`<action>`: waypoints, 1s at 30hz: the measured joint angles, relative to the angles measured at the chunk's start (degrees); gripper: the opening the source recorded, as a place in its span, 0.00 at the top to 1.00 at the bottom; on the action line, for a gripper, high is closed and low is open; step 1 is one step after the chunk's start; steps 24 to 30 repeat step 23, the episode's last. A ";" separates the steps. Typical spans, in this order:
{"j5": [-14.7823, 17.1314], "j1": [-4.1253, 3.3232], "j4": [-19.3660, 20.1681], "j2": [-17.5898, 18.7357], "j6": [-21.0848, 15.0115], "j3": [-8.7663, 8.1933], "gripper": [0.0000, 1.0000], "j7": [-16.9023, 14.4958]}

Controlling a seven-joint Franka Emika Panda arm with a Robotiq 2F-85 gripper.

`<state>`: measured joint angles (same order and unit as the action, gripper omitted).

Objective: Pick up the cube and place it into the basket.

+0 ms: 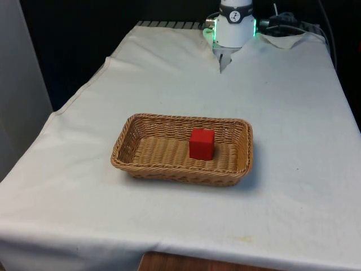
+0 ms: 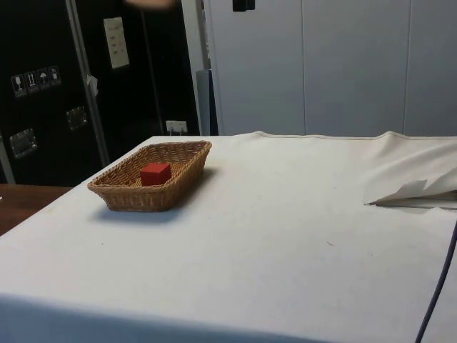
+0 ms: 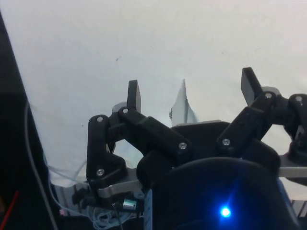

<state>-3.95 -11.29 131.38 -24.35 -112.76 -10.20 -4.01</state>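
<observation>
Wicker weave is what we see first: the basket (image 1: pixel 181 151) sits on the white cloth (image 1: pixel 282 113), and the red cube (image 1: pixel 202 143) rests on its floor, toward the end at the front view's right and clear of the rim. From the side view we get the same cube (image 2: pixel 155 173) low inside the basket (image 2: pixel 152 175), its top about level with the wall; this view also gives us the dark cabinets (image 2: pixel 50 86) and the pale doors (image 2: pixel 335 64) behind the table, which the front view does not.

Our gripper (image 3: pixel 192 91) we see in the wrist view. Its two black fingers (image 3: pixel 134 95) stand well apart with nothing between them, held above bare cloth and a small raised fold (image 3: pixel 181 103) in it. No basket or cube lies near the fingers there, so we place both well away from the hand. In the front view we find the arm's white base (image 1: pixel 234 25) at the far end of the table, with that same fold just before it.

Around the basket we see bare cloth on every side, with a wide open stretch between it and the base. At the near edge the cloth hangs over, and a strip of wood (image 1: pixel 186 262) shows beneath.
</observation>
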 measured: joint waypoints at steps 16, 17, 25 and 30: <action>-1.66 0.00 4.01 -7.79 3.55 0.46 0.00 2.01; -1.66 0.00 4.24 -8.31 3.78 0.52 0.00 2.06; -1.72 0.00 5.16 -10.14 4.76 0.57 0.00 2.35; -1.72 0.00 5.16 -10.14 4.76 0.57 0.00 2.35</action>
